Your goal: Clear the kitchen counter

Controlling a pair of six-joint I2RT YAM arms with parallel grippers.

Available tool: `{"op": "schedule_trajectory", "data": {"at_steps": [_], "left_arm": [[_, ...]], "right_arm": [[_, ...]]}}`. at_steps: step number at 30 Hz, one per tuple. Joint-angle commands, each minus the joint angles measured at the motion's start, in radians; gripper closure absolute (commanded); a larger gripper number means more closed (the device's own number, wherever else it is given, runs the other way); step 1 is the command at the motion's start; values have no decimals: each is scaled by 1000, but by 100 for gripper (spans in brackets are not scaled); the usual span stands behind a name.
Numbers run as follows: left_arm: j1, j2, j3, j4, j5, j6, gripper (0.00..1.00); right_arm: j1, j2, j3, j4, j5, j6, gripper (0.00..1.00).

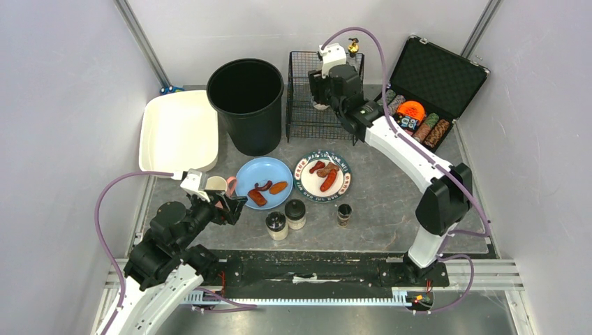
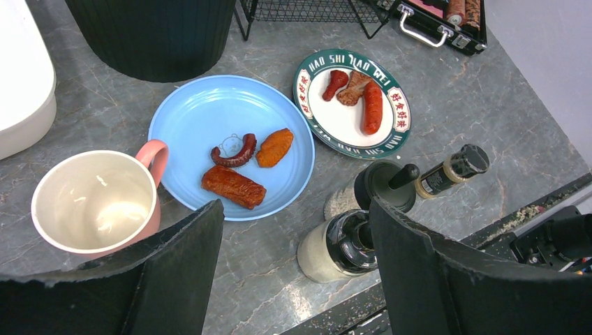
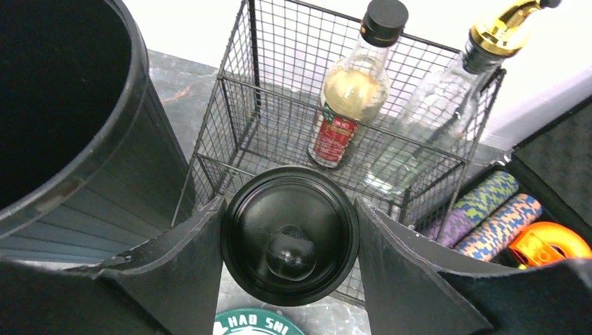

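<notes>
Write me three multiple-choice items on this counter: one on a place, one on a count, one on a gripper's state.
1. Where does the pink-handled mug stand?
A. in the black bin
B. on the kitchen counter, beside the blue plate
C. on the white plate

2. How many food pieces lie on the blue plate?
A. three
B. one
C. six

3. What is the right gripper doing?
A. open, holding nothing
B. gripping the mug
C. gripping a black-lidded jar

Answers:
1 B, it stands on the stone by the plate's rim.
2 A, a curled sausage, an orange piece and a brown piece.
3 C, the lid sits between both fingers.
</notes>
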Motion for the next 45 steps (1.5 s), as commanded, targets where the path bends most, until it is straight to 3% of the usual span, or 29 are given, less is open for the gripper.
{"op": "schedule_trajectory", "data": {"at_steps": [1, 19, 45], "left_arm": [[-5, 3, -2, 25, -17, 45, 18], [-7, 3, -2, 25, -21, 44, 20], [-7, 20, -3, 25, -41, 38, 14]], "right_arm": [[1, 33, 104, 132, -4, 41, 100], [1, 224, 281, 216, 7, 64, 100], [1, 450, 356, 261, 50, 58, 100]]}}
